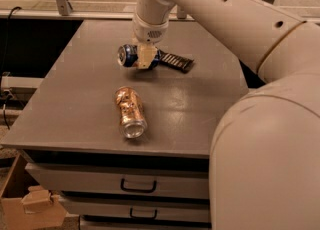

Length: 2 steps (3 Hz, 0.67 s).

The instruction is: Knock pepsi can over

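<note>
The pepsi can (129, 55) is dark blue and lies on its side between my fingers, its silver top facing left. My gripper (144, 57) is opening around it, low over the back middle of the grey table (65, 109). I cannot tell whether the can touches the table. The arm comes down to it from the upper right.
A gold can (131, 112) lies on its side in the middle of the table, in front of the gripper. A flat black ridged bar (177, 62) lies just right of the gripper. Drawers (135, 186) are below the table's front edge, and a cardboard box (30, 206) is at lower left.
</note>
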Motion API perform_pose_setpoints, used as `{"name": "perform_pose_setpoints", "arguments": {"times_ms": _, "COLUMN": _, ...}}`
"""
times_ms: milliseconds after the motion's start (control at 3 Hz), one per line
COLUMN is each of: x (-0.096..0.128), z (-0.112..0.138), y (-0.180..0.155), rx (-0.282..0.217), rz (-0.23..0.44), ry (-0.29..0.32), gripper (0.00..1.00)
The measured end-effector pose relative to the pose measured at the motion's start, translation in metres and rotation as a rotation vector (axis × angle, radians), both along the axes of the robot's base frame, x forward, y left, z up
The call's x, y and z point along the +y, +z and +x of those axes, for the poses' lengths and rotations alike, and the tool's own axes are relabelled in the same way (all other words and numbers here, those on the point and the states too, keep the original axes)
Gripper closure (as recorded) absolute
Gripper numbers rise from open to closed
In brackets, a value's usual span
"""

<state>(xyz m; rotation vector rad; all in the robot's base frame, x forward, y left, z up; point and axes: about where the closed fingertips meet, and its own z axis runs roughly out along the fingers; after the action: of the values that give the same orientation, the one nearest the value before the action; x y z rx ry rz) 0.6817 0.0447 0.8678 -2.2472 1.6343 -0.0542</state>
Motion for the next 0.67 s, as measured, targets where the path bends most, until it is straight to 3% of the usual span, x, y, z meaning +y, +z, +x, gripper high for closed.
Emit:
{"name": "perform_pose_setpoints", "arguments": {"times_ms": 333, "x": 0.026, "z": -0.014, "y": -0.016, "rx": 0.047, "rz": -0.014, "ry": 0.104, "gripper": 0.58}}
{"name": "perform_pose_setpoints", "arguments": {"times_ms": 667, "x": 0.041, "z": -0.024, "y": -0.023, "rx": 0.076, "rz": -0.014, "ry": 0.165, "gripper": 0.35}}
